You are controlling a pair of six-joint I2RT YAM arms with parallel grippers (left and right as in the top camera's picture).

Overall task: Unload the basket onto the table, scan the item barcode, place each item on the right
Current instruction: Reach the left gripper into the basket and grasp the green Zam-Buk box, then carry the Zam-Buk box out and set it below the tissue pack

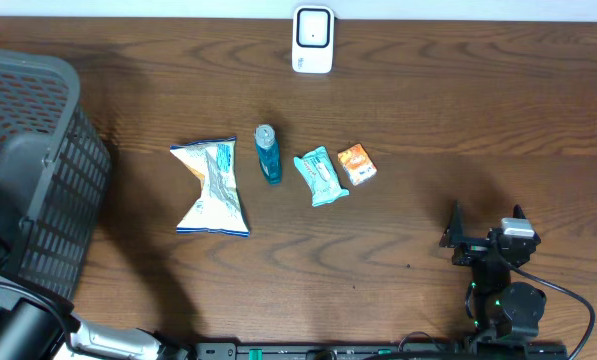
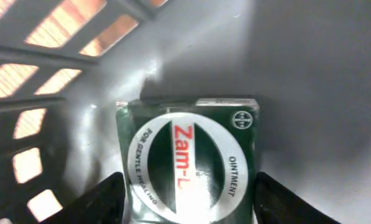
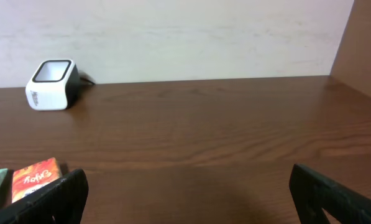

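Left jaws (image 2: 188,182) astride box (image 2: 188,158) down in basket (image 2: 42,74), a finger (image 2: 101,199) hard by each side. Touching or just off, cannot tell, so grip unconfirmed. Box lies flat on basket floor near a slotted wall, printed face up. To do this step well: press on the two side walls, square and centred, since the card would likely dent if pinched at a corner. Then lift straight up clear of the basket rim before swinging toward scanner (image 1: 312,40) at far edge of worktop (image 1: 428,110). Box: dark green carton, white oval with red "Zam-" lettering, "OINTMENT" at right, small round logo in one corner. No barcode on the shown face. Probably underneath or on a side, so box will want turning to face the scanner window. Right jaws (image 3: 191,205) wide apart, nothing between, low over worktop, well apart from basket. Bag (image 1: 211,187), bottle (image 1: 268,153), teal packet (image 1: 321,176), orange packet (image 1: 356,164) in a row mid-worktop.
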